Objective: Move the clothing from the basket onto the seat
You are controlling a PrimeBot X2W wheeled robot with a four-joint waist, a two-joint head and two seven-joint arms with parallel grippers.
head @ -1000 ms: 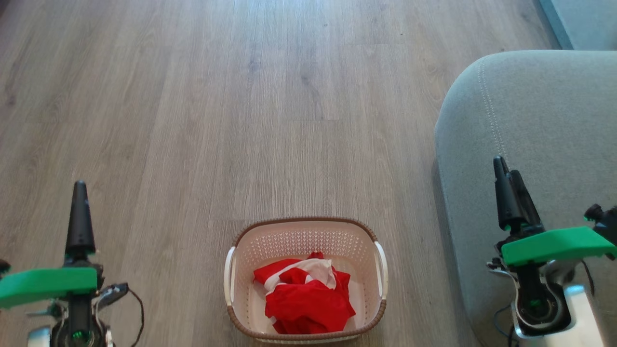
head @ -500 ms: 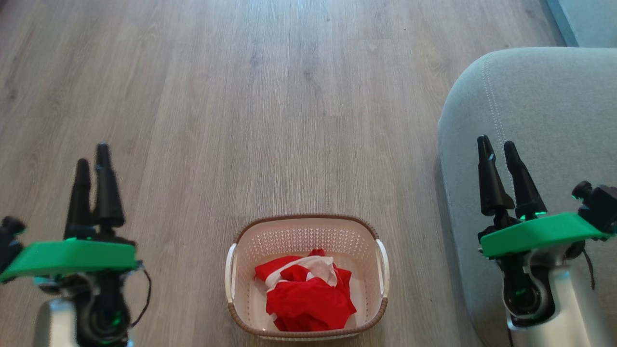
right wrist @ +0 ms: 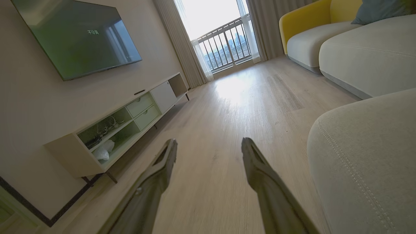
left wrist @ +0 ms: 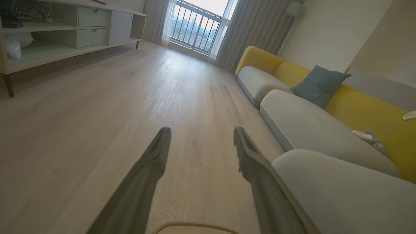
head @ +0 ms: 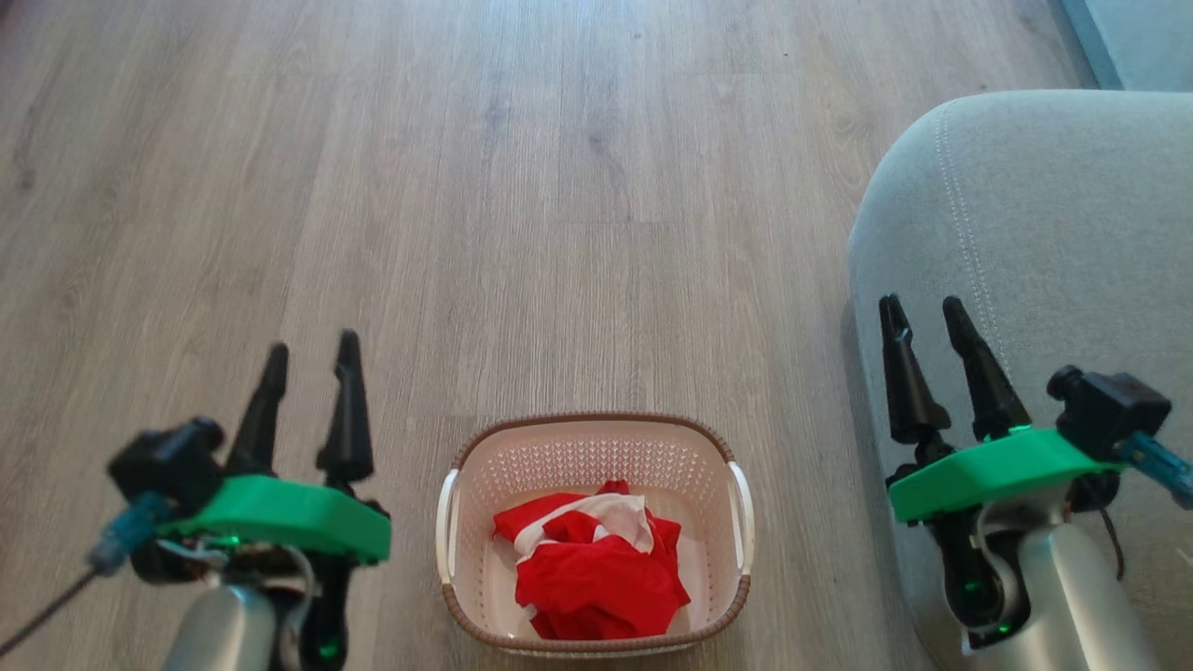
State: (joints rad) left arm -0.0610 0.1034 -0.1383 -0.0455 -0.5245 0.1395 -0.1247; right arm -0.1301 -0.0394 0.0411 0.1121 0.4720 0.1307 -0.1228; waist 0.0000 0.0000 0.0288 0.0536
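- The left pincer (head: pixel 312 343) had its fingers spread and held nothing. It was poised over the floor just left of the basket, apart from it.
- The basket (head: pixel 596 421) stood on the floor between the two arms. The clothing (head: pixel 596 578) lay inside it as a crumpled red heap with white bands, toward the near wall. The number of pieces could not be told.
- The right pincer (head: pixel 923 302) also had its fingers spread and was empty. It was raised beside the near edge of the seat, well apart from the basket.
- The seat (head: pixel 1053 214), a grey-green cushion with a pale stitch line, sat to the right of the basket. No garment lay on the part in view.
- Progress was assessed as nil: nothing had been grasped or transferred. What remained was to reach into the basket, lift the clothing, carry it right and lay it on the seat, repeating if more than one piece was present.
- The surface was a level wood-effect plank floor (head: pixel 559 186).
- In the room, a television (right wrist: pixel 74 35) hung above a low cabinet (right wrist: pixel 130 123) on the left. A balcony railing (right wrist: pixel 227 42) with curtains (right wrist: pixel 177 42) closed the far end. A yellow-backed sofa (left wrist: pixel 357 110) with a blue-grey pillow (left wrist: pixel 318 84) ran along the right.
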